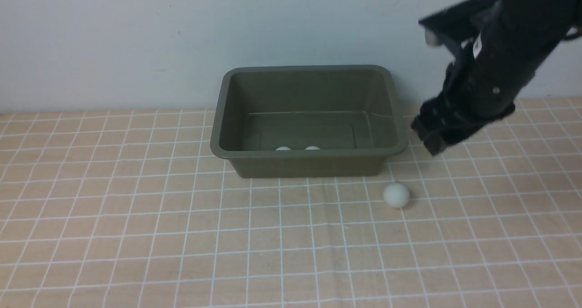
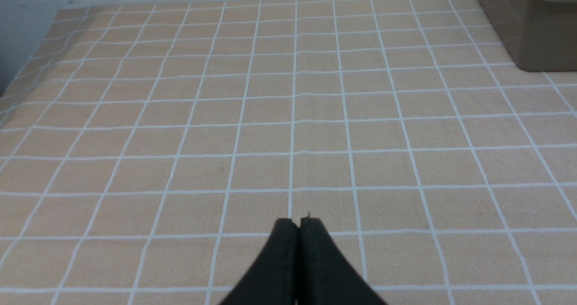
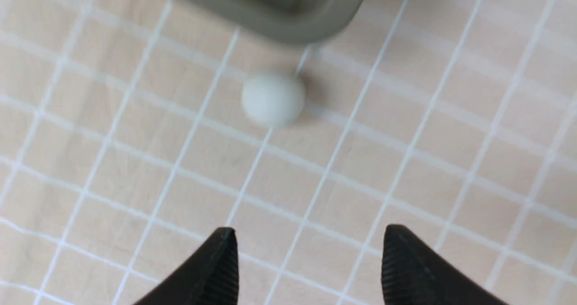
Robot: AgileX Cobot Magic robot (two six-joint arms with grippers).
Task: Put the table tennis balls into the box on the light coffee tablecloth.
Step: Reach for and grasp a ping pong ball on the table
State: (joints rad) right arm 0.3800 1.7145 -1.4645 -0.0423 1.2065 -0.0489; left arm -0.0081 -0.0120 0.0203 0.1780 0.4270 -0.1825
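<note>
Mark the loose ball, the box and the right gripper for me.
loose ball (image 1: 396, 195): front view, middle of the sphere.
box (image 1: 354, 154): front view, near rim.
right gripper (image 3: 309, 232): right wrist view, midway between its open fingertips.

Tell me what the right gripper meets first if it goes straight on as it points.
Probably the loose ball on the tablecloth, slightly off-centre from the right gripper; depth is unclear, so maybe the tablecloth first.

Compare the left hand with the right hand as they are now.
The left hand is shut, its fingers pressed together; the right hand stands open. The left hand faces bare tablecloth with only a corner of the box in sight; the right hand has the loose ball ahead of it, near the box. Both are black and hold nothing.
</note>
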